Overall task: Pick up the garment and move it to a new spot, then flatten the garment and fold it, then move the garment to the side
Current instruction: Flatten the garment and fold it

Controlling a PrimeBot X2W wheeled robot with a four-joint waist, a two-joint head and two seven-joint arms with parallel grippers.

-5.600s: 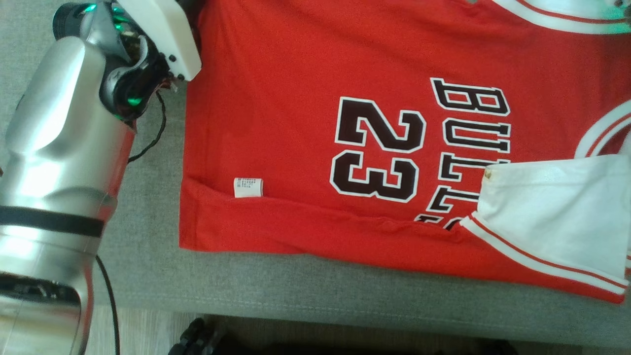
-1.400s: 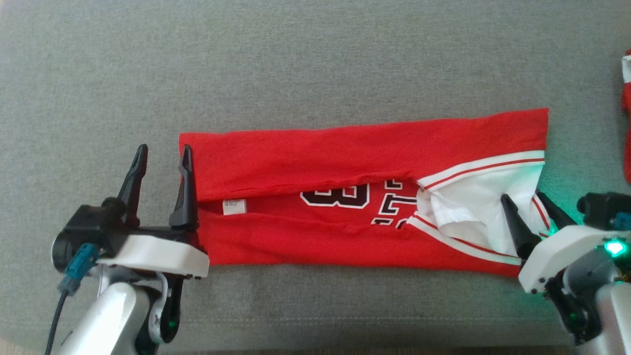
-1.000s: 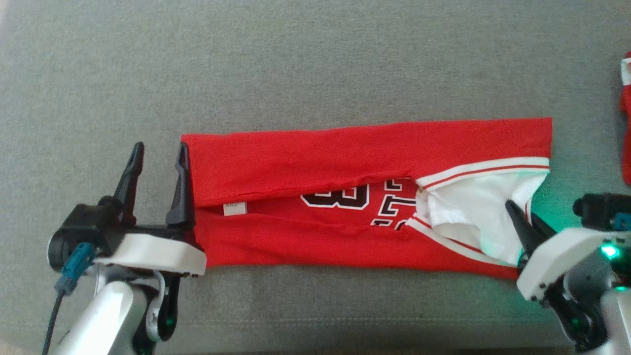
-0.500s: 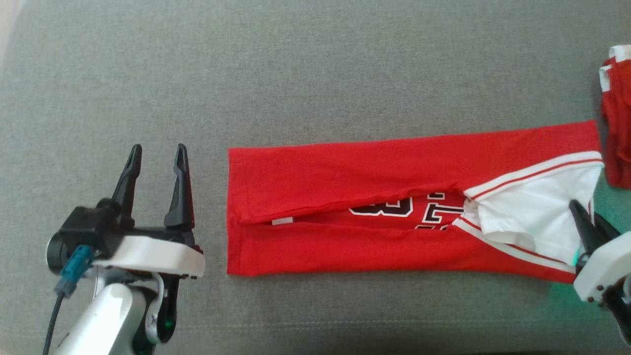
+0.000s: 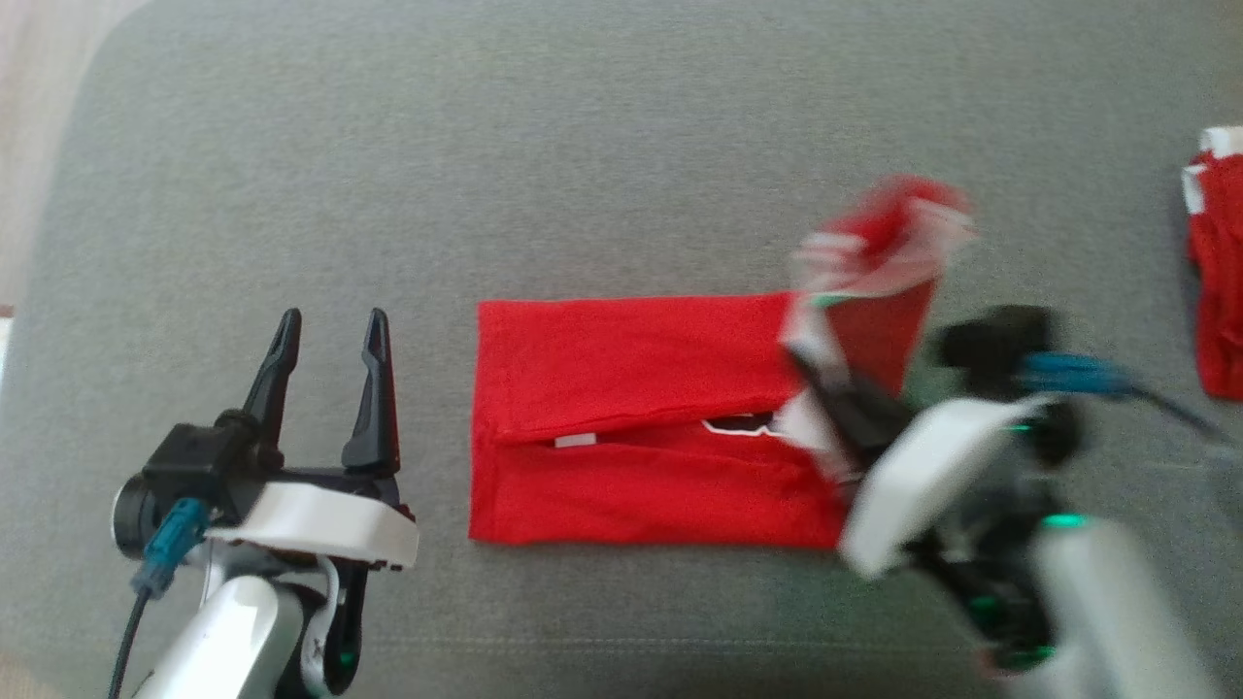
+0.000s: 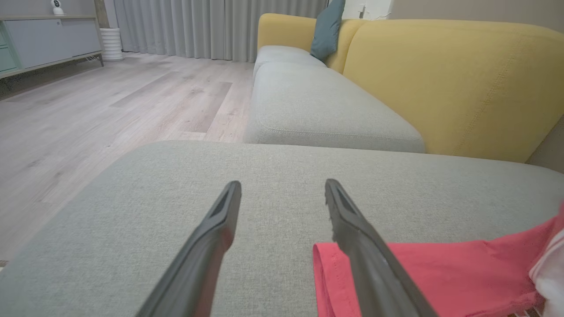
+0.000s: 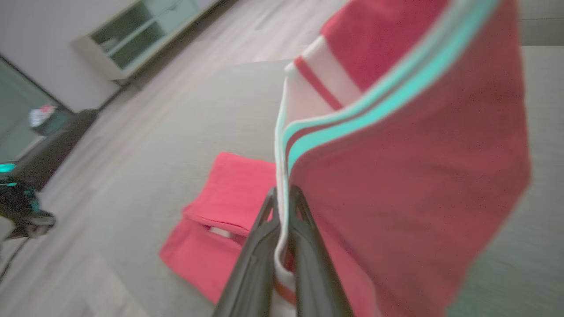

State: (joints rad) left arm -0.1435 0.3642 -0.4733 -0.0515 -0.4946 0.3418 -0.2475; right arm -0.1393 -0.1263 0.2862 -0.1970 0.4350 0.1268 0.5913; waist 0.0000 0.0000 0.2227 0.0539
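Here the garment (image 5: 631, 359), a red jersey with white trim, is seen lying on the grey cushion (image 5: 486, 146), folded into a long band running left to right. Its left part is spread flat, and a small white label (image 5: 576, 441) is shown at the slit between the two folded-in edges. Its right end is raised off the cushion and bent back toward the left; in the head view this end is blurred. That end is pinched at its striped edge by the right hand (image 7: 284, 190), whose fingers (image 7: 260, 255) are closed tight on the cloth. The left hand (image 5: 332, 318) is held wide open and empty, near the garment's left edge but apart from it. A second red cloth (image 5: 1219, 291) is seen well apart, at the cushion's right side. A wooden floor (image 6: 88, 110) is seen beyond the cushion's left end.
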